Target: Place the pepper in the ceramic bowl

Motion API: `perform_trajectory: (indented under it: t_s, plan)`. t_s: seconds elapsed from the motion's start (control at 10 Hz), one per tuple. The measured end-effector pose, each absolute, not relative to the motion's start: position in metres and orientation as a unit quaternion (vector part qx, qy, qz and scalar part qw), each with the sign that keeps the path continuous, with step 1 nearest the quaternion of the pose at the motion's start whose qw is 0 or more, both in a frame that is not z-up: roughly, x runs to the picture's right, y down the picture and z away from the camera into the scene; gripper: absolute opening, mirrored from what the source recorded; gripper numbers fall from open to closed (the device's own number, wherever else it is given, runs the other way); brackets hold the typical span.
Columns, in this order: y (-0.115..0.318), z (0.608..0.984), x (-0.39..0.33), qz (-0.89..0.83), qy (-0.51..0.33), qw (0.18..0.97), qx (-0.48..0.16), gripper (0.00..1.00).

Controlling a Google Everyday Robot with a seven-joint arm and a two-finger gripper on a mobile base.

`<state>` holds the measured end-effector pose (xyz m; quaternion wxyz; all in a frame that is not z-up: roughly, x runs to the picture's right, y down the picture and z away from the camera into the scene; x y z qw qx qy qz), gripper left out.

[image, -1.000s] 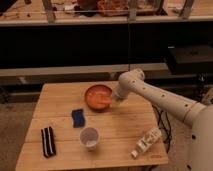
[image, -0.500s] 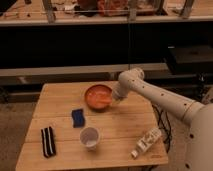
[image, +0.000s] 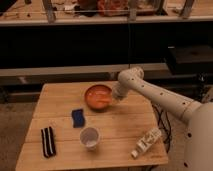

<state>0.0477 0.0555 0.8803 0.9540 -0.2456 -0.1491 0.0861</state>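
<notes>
The ceramic bowl (image: 98, 97) is a round, shallow orange dish at the back middle of the wooden table (image: 125, 125). My gripper (image: 116, 96) hangs at the bowl's right rim, at the end of the white arm that reaches in from the right.
A blue rectangular block (image: 78, 117) lies in front of the bowl to the left. A small white cup (image: 89, 137) stands nearer the front. A black striped object (image: 47, 141) lies at the front left. A white bottle (image: 146, 142) lies at the front right.
</notes>
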Motion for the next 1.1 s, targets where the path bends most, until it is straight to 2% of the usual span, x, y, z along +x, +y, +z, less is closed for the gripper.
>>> perform_trajectory:
  t_s: [0.6,0.9,1.1]
  plan:
    - [0.0510,0.8831,0.0459,0.085,-0.150,0.954,-0.246,0.00]
    - [0.0487,0.8849,0.0452,0.085,-0.149,0.954,-0.246,0.19]
    - [0.0472,0.8858,0.0452,0.085,-0.149,0.954,-0.246,0.20]
